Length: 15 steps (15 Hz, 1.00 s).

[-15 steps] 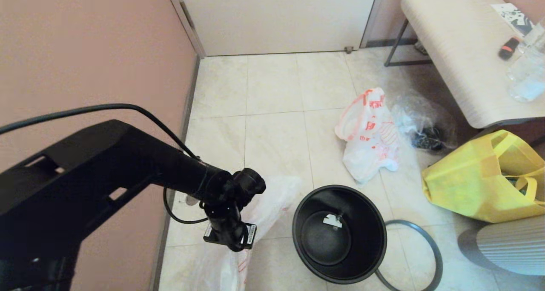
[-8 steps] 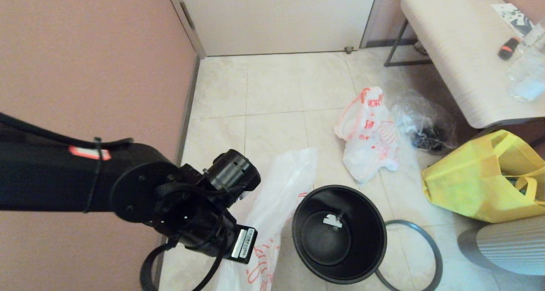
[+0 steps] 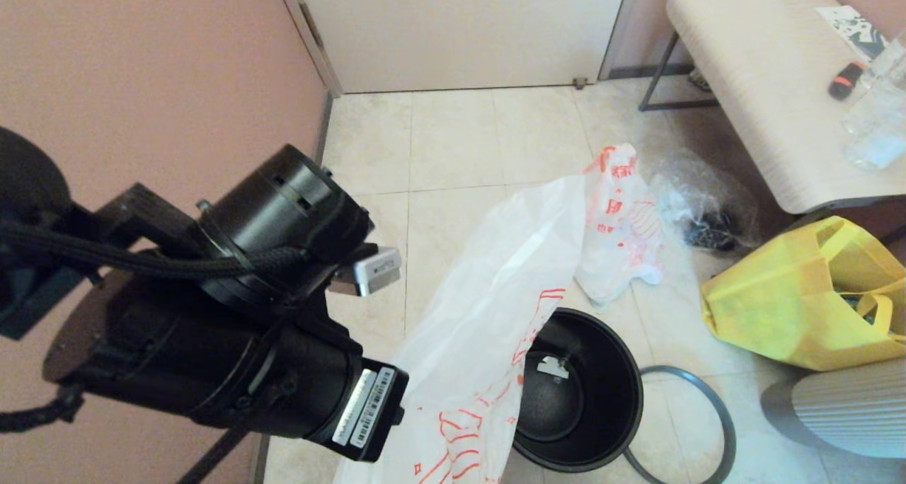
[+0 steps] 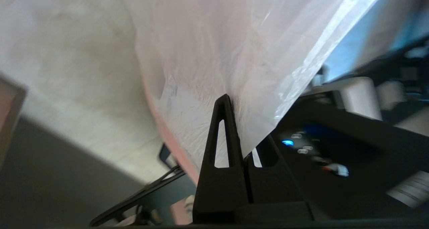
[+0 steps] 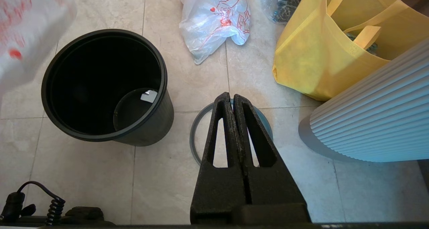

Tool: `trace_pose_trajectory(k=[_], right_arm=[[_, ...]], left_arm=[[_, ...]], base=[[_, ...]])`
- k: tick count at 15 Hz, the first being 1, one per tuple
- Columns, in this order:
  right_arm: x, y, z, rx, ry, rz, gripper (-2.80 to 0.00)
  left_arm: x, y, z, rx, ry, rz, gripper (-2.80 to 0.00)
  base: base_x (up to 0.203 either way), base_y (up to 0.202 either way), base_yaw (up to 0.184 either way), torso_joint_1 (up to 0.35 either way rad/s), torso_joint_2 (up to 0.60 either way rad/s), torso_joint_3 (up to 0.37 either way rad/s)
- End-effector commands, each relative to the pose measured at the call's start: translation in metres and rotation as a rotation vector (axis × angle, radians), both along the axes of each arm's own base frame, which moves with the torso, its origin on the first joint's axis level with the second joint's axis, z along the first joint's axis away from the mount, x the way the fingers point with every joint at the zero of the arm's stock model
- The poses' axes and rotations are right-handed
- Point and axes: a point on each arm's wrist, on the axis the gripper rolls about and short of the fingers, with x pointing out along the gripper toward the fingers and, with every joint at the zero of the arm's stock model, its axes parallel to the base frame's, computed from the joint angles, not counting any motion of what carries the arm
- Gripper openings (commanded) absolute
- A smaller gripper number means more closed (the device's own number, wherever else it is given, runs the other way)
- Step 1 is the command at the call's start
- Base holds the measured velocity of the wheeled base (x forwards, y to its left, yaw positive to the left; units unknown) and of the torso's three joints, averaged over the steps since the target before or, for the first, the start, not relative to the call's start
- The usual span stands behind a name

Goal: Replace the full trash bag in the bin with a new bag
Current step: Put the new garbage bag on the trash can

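New bag raised beside the emptied bin

The left end effector [image 4: 231,128] is pinched fully closed on a fold of the new bag [image 3: 495,307], so the thin film hangs from it in a long sheet, probably lifted this way so it falls open before it goes into the bin [image 3: 601,392]. The bag is white and translucent with sparse orange-red line print near its lower part; it drapes beyond the end effector and partly covers the bin's left side. The bin stands upright and empty on the floor, below and beyond the grip, its grey ring [image 3: 708,406] lying loose against it. The full trash bag [image 3: 623,222], lumpy and red-printed, lies farther off. The right end effector [image 5: 233,105] is closed, empty, parked above the ring.
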Motion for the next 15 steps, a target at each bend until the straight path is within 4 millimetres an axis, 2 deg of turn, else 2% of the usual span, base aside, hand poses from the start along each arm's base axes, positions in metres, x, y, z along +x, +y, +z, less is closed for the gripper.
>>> trace_pose_trajectory(k=[1, 5, 8, 11, 15], right_arm=[[0.0, 0.0, -0.001, -0.002, 0.008, 0.0, -2.8], [0.0, 0.0, -0.001, -0.004, 0.009, 0.001, -2.8], [0.0, 0.0, -0.001, 0.001, 0.006, -0.001, -2.8], [0.0, 0.0, -0.001, 0.004, 0.006, -0.001, -2.8], [0.0, 0.0, -0.001, 0.016, 0.009, -0.001, -2.8]], left_arm=[[-0.003, 0.003, 0.02, -0.073, -0.034, -0.012, -2.8], [0.009, -0.018, 0.052, -0.19, -0.073, -0.054, -2.8], [0.015, -0.043, 0.056, -0.194, -0.049, -0.093, -2.8], [0.008, -0.058, 0.067, -0.276, -0.015, -0.139, -2.8], [0.017, -0.073, 0.08, -0.36, -0.038, -0.117, -2.8]], base=[[0.0, 0.0, 0.0, 0.0, 0.0, 0.0], [0.0, 0.0, 0.0, 0.0, 0.0, 0.0], [0.0, 0.0, 0.0, 0.0, 0.0, 0.0], [0.0, 0.0, 0.0, 0.0, 0.0, 0.0], [0.0, 0.0, 0.0, 0.0, 0.0, 0.0]])
